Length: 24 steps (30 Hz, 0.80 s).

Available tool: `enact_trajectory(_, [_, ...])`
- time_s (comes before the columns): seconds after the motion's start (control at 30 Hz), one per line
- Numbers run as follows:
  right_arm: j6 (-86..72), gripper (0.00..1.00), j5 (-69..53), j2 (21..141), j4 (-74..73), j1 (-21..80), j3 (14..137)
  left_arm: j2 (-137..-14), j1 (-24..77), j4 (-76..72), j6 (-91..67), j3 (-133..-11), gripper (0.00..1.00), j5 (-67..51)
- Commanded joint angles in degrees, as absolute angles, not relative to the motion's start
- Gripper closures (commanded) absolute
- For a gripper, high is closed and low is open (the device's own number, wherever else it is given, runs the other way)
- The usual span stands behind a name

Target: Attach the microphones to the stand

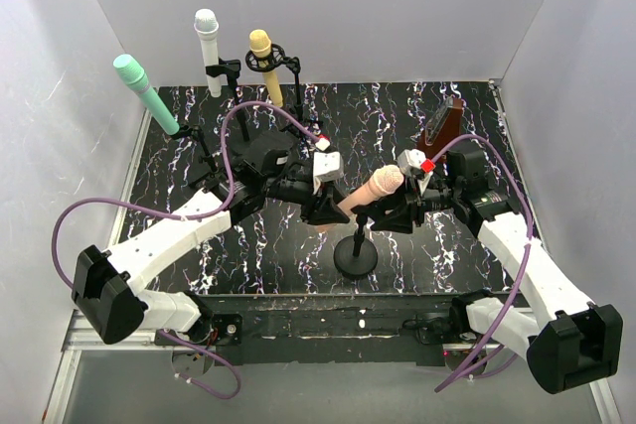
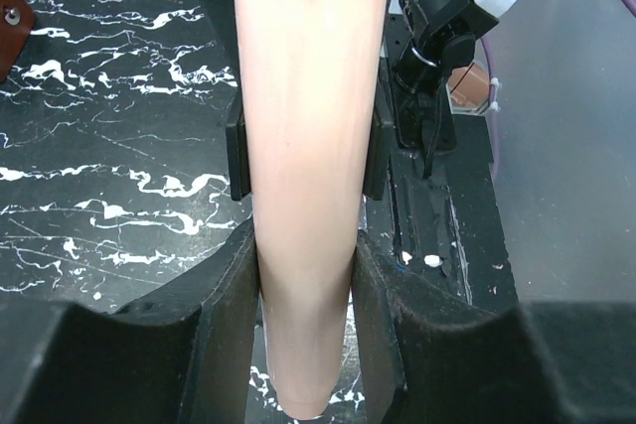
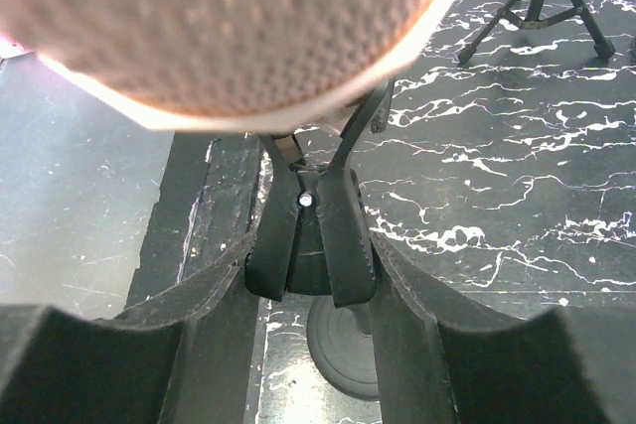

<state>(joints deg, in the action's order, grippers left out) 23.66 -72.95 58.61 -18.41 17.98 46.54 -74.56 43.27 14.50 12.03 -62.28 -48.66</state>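
Our left tool [image 2: 306, 290] is clamped narrow on the tapered handle of the peach-pink microphone [image 2: 308, 96], which runs up the middle of its wrist view. Our right tool [image 3: 310, 280] pinches the black clip [image 3: 316, 225] of the round-based stand [image 1: 356, 257] at the centre of the table [image 1: 417, 116]. The microphone's head hangs just above that clip. The mint microphone [image 1: 144, 91], white microphone [image 1: 208, 47] and yellow microphone [image 1: 264, 65] sit in the overhead view's upper left.

Table [image 1: 397, 116] showing black with white veining; peach microphone [image 1: 376, 189], mint microphone [image 1: 139, 86], white microphone [image 1: 207, 42], yellow microphone [image 1: 262, 57] contrasting; stand [image 1: 356, 260] looking black.
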Motion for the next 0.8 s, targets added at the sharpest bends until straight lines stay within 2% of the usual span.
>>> enact_trajectory(0.0, [22.1, 0.91, -76.8, 57.7, -17.4, 17.6, 46.2, -74.7, 43.9, 24.0, 16.3, -67.6, 1.00, -45.4])
enact_trajectory(0.13, [21.3, 0.93, -78.0, 57.9, -16.6, 17.3, 45.9, -74.9, 44.0, 26.7, 17.7, -68.9, 1.00, -44.6])
enact_trajectory(0.17, [20.3, 0.90, -78.2, 57.9, -15.4, 17.3, 45.5, -74.8, 44.0, 26.8, 17.8, -68.8, 1.00, -44.5])
enact_trajectory(0.27, [19.2, 0.54, -78.8, 58.0, -14.8, 17.3, 45.1, -75.0, 44.1, 26.6, 17.4, -68.6, 1.00, -44.4])
enact_trajectory(0.3, [19.2, 0.46, -78.9, 57.8, -14.8, 17.2, 45.0, -75.1, 44.2, 26.2, 17.0, -68.4, 1.00, -44.4])
enact_trajectory(0.37, [19.2, 0.36, -78.9, 57.7, -15.0, 17.1, 44.9, -74.9, 44.2, 24.8, 15.7, -67.7, 1.00, -44.2])
enact_trajectory(0.43, [19.2, 0.31, -79.0, 57.5, -15.4, 17.1, 44.8, -74.4, 44.2, 22.7, 14.0, -66.9, 0.95, -43.3])
enact_trajectory(0.47, [19.2, 0.30, -79.1, 57.3, -15.6, 17.0, 44.7, -74.0, 44.2, 22.0, 13.2, -66.6, 0.82, -42.3])
enact_trajectory(0.67, [22.6, 0.22, -79.0, 56.5, -19.0, 15.7, 45.2, -70.7, 44.2, 17.5, 9.4, -64.9, 0.32, -39.2])
enact_trajectory(0.77, [24.4, 0.20, -78.7, 56.1, -20.6, 14.9, 45.3, -68.8, 44.1, 16.5, 8.6, -64.4, 0.16, -38.5])
